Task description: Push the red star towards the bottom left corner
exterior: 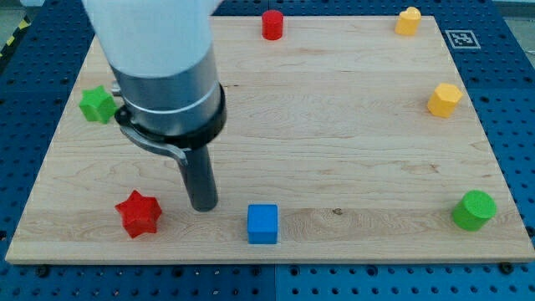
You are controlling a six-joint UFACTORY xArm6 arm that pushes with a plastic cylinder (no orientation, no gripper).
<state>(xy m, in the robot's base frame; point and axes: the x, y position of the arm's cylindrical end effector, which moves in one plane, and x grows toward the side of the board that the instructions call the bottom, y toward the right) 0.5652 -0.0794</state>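
The red star (138,213) lies on the wooden board (334,142) near the view's bottom left. My tip (203,206) rests on the board just to the right of the red star, with a small gap between them, and to the left of the blue cube (262,223). The arm's grey and white body rises above the tip and hides part of the board's upper left.
A green star (98,104) sits at the left edge, partly beside the arm. A red cylinder (272,24) is at the top middle. Yellow blocks sit at the top right (408,21) and at the right (445,99). A green cylinder (473,210) is at the bottom right.
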